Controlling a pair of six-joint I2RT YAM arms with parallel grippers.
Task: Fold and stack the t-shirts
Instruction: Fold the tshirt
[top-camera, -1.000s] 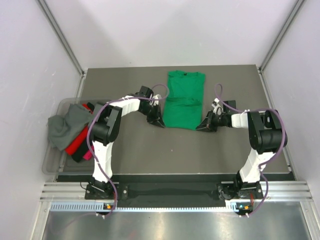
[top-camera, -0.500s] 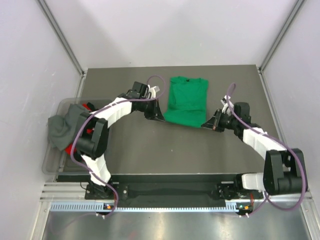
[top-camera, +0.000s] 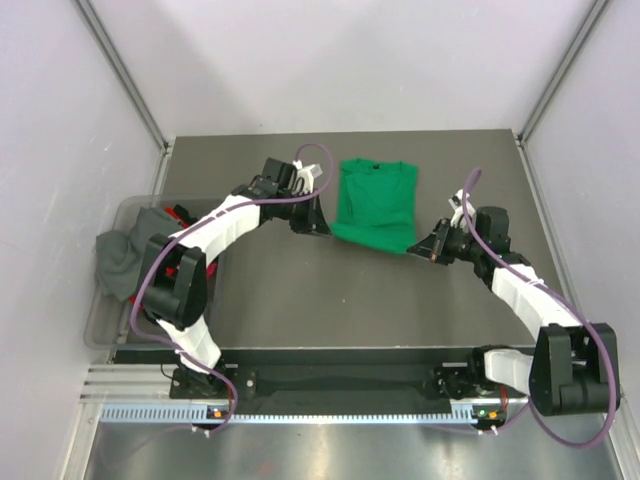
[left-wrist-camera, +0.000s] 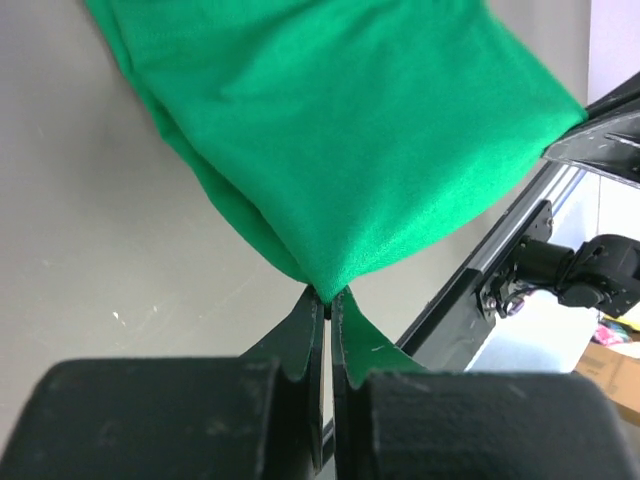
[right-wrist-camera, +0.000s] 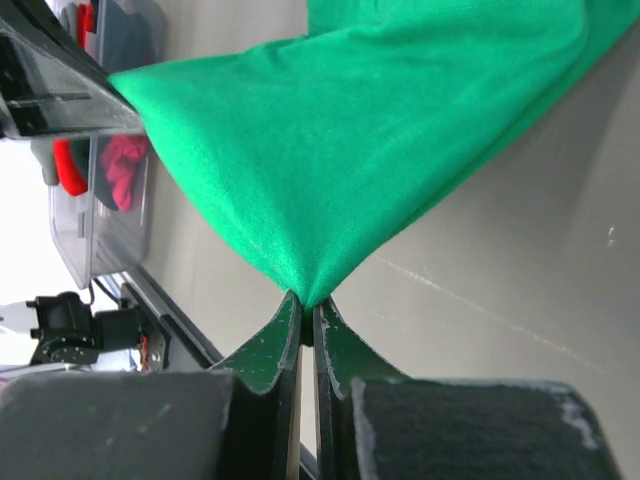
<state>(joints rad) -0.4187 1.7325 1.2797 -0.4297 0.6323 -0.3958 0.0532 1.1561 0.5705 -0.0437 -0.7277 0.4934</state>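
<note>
A bright green t-shirt (top-camera: 375, 203) lies on the grey table, collar towards the far edge. My left gripper (top-camera: 322, 231) is shut on its near left corner, and the cloth (left-wrist-camera: 340, 150) rises in a pinched peak from the jaws (left-wrist-camera: 328, 298). My right gripper (top-camera: 417, 250) is shut on the near right corner, where the green cloth (right-wrist-camera: 340, 150) is drawn into a point at the tips (right-wrist-camera: 307, 305). More t-shirts, grey (top-camera: 125, 258) and red (top-camera: 152, 290), lie in the bin at the left.
A clear plastic bin (top-camera: 103, 325) stands at the table's left edge, also seen in the right wrist view as the bin (right-wrist-camera: 90, 225). Bare grey table (top-camera: 350, 300) lies between the shirt and the arm bases. Metal frame posts (top-camera: 120, 70) flank the back corners.
Both arms have lifted the shirt's near corners off the table. The shirt has stayed about where it was, and its near hem now runs at a slant.
</note>
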